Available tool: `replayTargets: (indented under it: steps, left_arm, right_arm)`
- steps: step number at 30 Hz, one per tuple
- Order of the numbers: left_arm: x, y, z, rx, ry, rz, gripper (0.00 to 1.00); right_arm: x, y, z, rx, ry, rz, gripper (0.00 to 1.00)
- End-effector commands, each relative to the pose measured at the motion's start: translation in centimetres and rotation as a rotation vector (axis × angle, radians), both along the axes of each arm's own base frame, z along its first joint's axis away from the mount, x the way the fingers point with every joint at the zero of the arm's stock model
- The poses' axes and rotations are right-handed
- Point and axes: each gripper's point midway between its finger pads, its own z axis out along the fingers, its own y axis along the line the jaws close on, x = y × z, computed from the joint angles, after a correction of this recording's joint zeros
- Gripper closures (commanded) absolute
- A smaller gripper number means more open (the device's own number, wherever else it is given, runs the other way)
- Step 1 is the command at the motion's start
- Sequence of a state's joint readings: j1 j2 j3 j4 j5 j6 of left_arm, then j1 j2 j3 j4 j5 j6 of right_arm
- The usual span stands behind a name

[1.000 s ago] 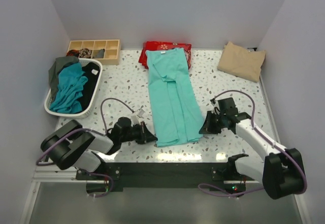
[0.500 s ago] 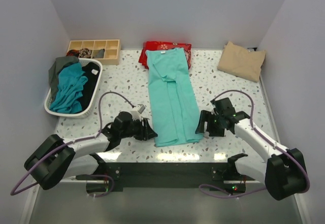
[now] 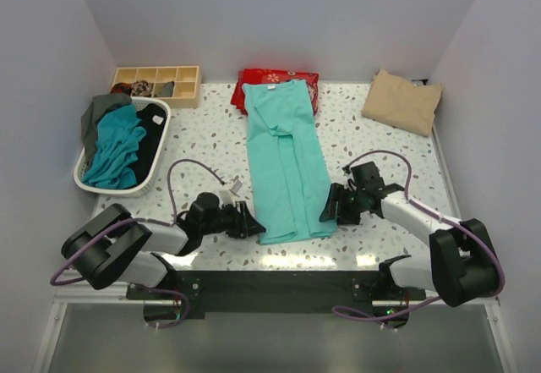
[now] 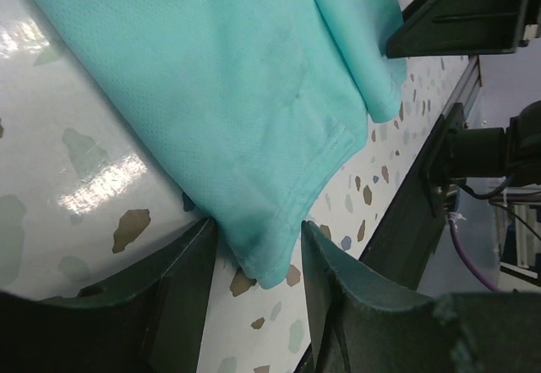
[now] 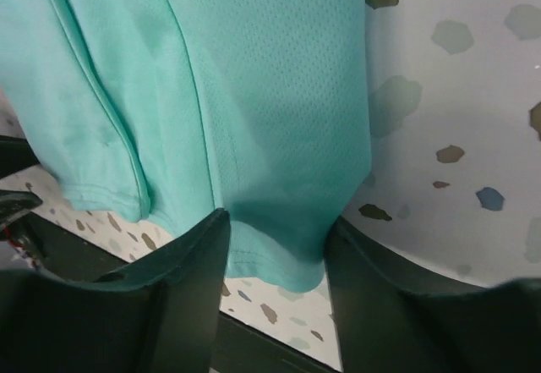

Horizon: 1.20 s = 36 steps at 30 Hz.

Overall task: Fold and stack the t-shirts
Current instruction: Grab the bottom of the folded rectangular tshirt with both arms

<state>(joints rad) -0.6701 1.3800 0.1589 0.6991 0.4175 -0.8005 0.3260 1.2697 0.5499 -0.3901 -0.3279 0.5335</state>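
A light turquoise-mint t-shirt [image 3: 287,166] lies folded into a long strip down the middle of the table, collar at the far end. My left gripper [image 3: 250,227] sits at its near left hem corner. In the left wrist view the gripper [image 4: 256,239] is open, with that corner of the t-shirt [image 4: 228,94] lying loose between the fingers. My right gripper [image 3: 328,212] is at the near right hem corner. Its wrist view shows the gripper [image 5: 277,225] open astride the hem of the t-shirt [image 5: 254,77]. A folded beige t-shirt [image 3: 401,102] rests at the far right.
A white basket [image 3: 110,189] at the left holds a teal t-shirt [image 3: 114,149], a black one [image 3: 152,140] and a grey-green one [image 3: 97,115]. A wooden compartment tray [image 3: 156,81] stands behind it. A red cloth [image 3: 279,77] lies under the mint shirt's collar.
Both grippers have gone from shut to open. The left one stayed in place and the right one moved down a little, and each now straddles a near hem corner of the mint shirt.
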Motion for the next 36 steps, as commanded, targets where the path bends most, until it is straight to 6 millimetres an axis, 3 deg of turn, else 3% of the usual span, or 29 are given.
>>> replayTargets:
  steps: [1,5,8,9,12,21,28,31,36]
  left_arm:
    - [-1.7,-0.6,0.1,-0.078,0.035,-0.048,0.52]
    - [-2.4,-0.8,-0.3,-0.079,0.056,-0.063,0.58]
    - [-2.2,-1.1,-0.2,-0.080,0.057,-0.060,0.78]
    - [-2.3,-1.1,-0.3,-0.078,0.060,-0.060,0.89]
    - [-2.4,-0.9,-0.5,-0.059,0.075,-0.054,1.00]
    - [-3.2,1.8,-1.0,0.128,0.083,-0.027,1.00]
    - [-3.8,3.0,1.0,0.170,0.087,-0.015,1.00]
    - [-4.0,3.2,1.5,0.173,0.102,-0.005,1.00]
    - [-2.9,2.6,2.8,0.172,0.098,0.023,1.00]
  right_arm:
    - [-1.8,1.0,-1.5,0.066,0.061,0.039,0.58]
    - [-2.6,1.1,-1.6,0.088,0.067,0.052,0.85]
    - [-3.2,1.2,-1.6,0.100,0.074,0.058,0.99]
    - [-3.4,1.3,-1.4,0.109,0.070,0.059,1.00]
    - [-3.7,1.3,-0.9,0.115,0.057,0.052,1.00]
    - [-6.6,1.9,-0.4,0.111,0.081,0.099,1.00]
    - [-9.1,2.1,0.7,0.103,0.120,0.167,1.00]
    - [-9.1,2.1,1.9,0.104,0.103,0.179,1.00]
    - [-7.3,3.3,4.0,0.139,0.048,0.183,0.96]
